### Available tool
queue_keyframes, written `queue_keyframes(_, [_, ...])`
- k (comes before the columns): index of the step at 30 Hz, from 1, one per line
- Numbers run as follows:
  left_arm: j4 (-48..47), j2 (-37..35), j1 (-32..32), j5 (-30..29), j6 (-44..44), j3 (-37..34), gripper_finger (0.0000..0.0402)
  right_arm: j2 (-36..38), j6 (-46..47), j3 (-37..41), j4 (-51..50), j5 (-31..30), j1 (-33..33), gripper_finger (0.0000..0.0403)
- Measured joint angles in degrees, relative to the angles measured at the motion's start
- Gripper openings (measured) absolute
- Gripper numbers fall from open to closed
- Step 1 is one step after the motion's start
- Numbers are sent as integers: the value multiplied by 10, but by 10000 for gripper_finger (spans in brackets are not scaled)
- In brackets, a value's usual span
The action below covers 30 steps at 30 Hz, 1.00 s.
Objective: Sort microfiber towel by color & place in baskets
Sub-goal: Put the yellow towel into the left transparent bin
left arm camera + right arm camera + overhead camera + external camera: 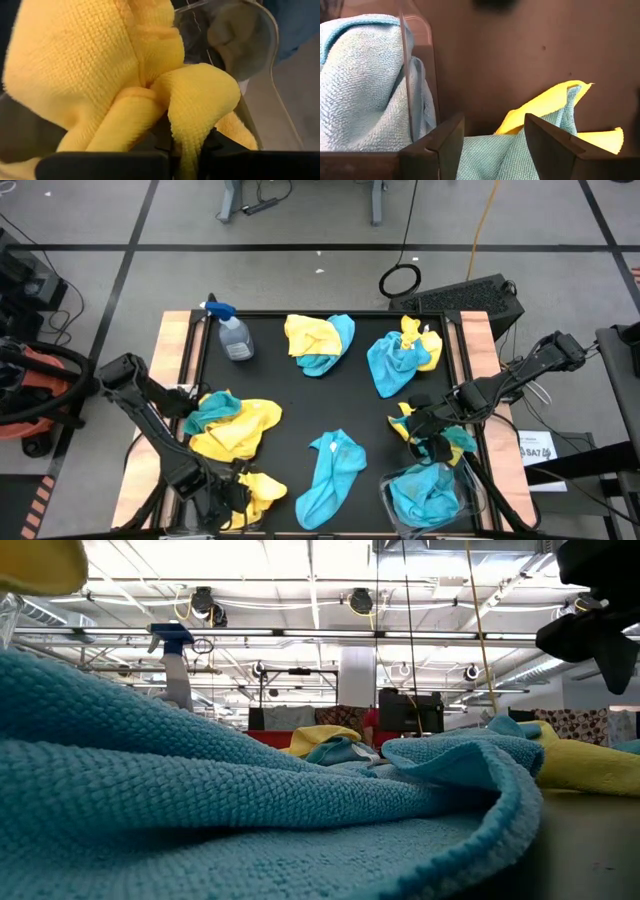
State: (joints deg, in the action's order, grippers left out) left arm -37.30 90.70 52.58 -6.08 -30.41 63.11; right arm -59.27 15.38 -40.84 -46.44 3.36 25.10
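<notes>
High view: nearest the front edge of the black table [300, 415], the left gripper [232, 498] is clenched on a yellow towel [262, 490] at the front left corner; the left wrist view shows this yellow cloth [100, 70] bunched between the fingers, with the curved wall of a clear basket [250, 45] just beyond it. At the front right, a second clear basket [478, 498] holds a heap of blue towels [425, 492]. Just behind that basket, the right gripper [432, 442] hangs with its fingers [447, 142] spread apart over a small blue-and-yellow pile [455, 438]; in the right wrist view the blue cloth [520, 150] lies between the open fingers. A lone blue towel [330, 470] lies at front centre, and a yellow-and-blue heap [235, 425] lies left of centre. Farther back rest a mostly blue bundle [400, 358] at the right and a yellow-and-blue bundle [318, 342] at centre. At the far left stands a spray bottle [232, 332].
</notes>
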Motion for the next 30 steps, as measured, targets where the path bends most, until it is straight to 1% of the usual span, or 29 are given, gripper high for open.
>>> queue_keyframes(2, [7, 0, -1, -4, -36, -13, 35, 0, 0, 0, 1, -5, 0, 199])
queue_keyframes(7, [5, 0, -5, -6, -212, -48, 37, 0, -8, 0, 26, -5, 0, 199])
queue_keyframes(9, [3, 0, -5, -6, -255, -57, 37, 0, -15, 0, 36, -6, 0, 199])
queue_keyframes(17, [5, 0, -5, 1, -262, -59, 38, 0, -46, 0, 95, -10, 0, 199])
queue_keyframes(20, [6, 0, -5, 1, -263, -59, 41, 0, -56, 0, 106, -33, 0, 199])
queue_keyframes(22, [10, 0, -6, 2, -263, -59, 54, 0, -66, 0, 118, -47, -2, 199])
queue_keyframes(24, [10, 0, -6, 3, -263, -59, 76, 0, -76, 0, 129, -59, -6, 199])
queue_keyframes(28, [4, 0, -5, 5, -295, -59, 142, 0, -86, 0, 157, -65, -20, 199])
queue_keyframes(30, [3, 0, -5, 21, -322, -59, 180, 0, -91, 0, 168, -66, -26, 199])
